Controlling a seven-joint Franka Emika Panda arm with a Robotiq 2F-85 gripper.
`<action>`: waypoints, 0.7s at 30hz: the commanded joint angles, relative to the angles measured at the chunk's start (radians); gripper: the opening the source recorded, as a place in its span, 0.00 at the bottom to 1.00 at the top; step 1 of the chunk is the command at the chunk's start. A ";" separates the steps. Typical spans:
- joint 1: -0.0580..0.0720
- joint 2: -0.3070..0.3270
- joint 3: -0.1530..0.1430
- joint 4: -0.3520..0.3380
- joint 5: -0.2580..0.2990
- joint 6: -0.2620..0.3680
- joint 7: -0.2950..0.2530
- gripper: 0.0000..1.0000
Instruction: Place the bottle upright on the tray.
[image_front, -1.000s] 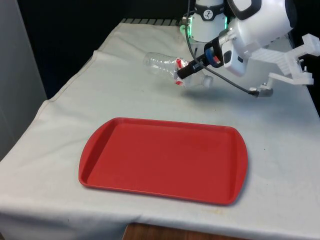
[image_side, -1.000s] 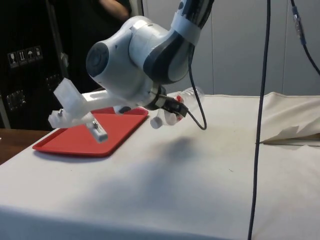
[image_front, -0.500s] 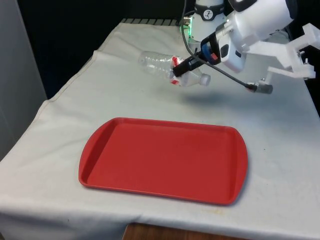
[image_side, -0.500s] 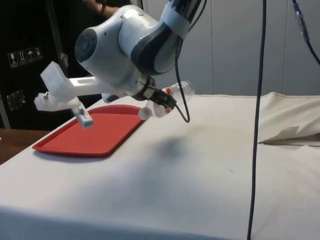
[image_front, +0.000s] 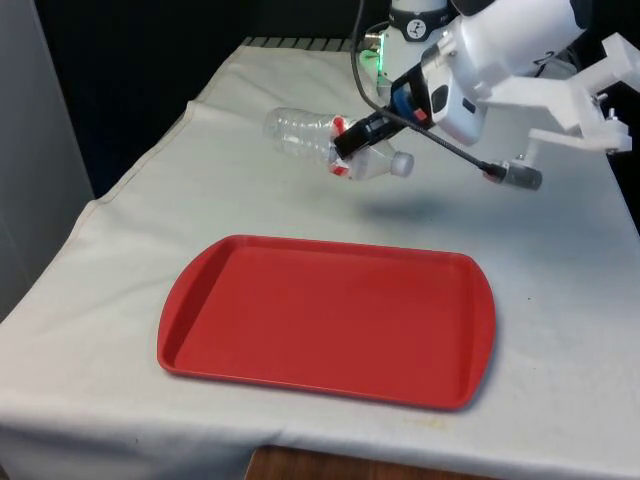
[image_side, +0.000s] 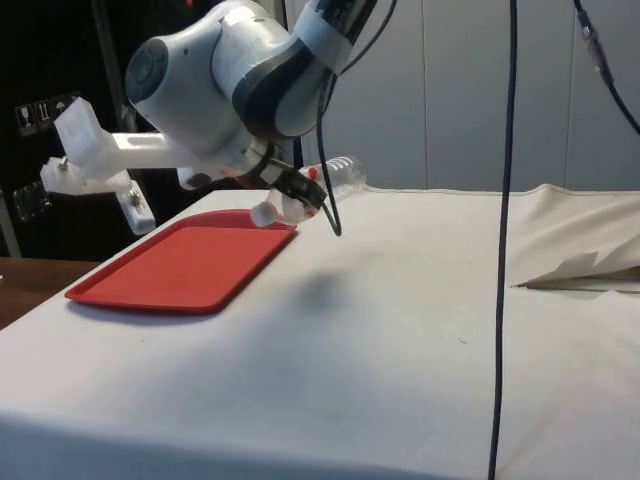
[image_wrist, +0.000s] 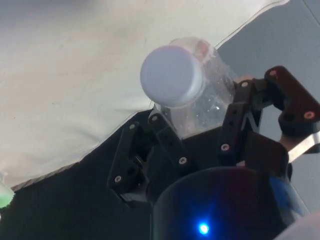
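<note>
A white cloth covers the desk (image_front: 150, 230), with a red tray (image_front: 327, 320) lying at its near end. Well above the cloth at the far end, the black fingers (image_wrist: 162, 142) are clamped on the middle of a clear plastic bottle (image_front: 320, 143), just by its red label. The bottle's long axis lies almost level across them, white cap (image_front: 401, 163) toward the front view's right and slightly down, so it needs tipping cap-up before lowering onto the tray, which sits nearer and below.

- We see a clear bottle (image_front: 320, 142) with a white cap (image_wrist: 171, 76) and red label marks.
- We see a plain red tray (image_front: 328, 320) at lower centre.
- We see a black gripper (image_front: 358, 138).
- We see a white cloth (image_front: 150, 210).
</note>
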 joint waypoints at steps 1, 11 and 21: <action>-0.005 0.003 0.001 0.012 0.008 0.002 -0.009 0.14; -0.012 0.008 0.000 0.068 0.014 -0.001 -0.015 0.14; -0.014 0.002 0.001 0.113 0.024 -0.009 -0.021 0.14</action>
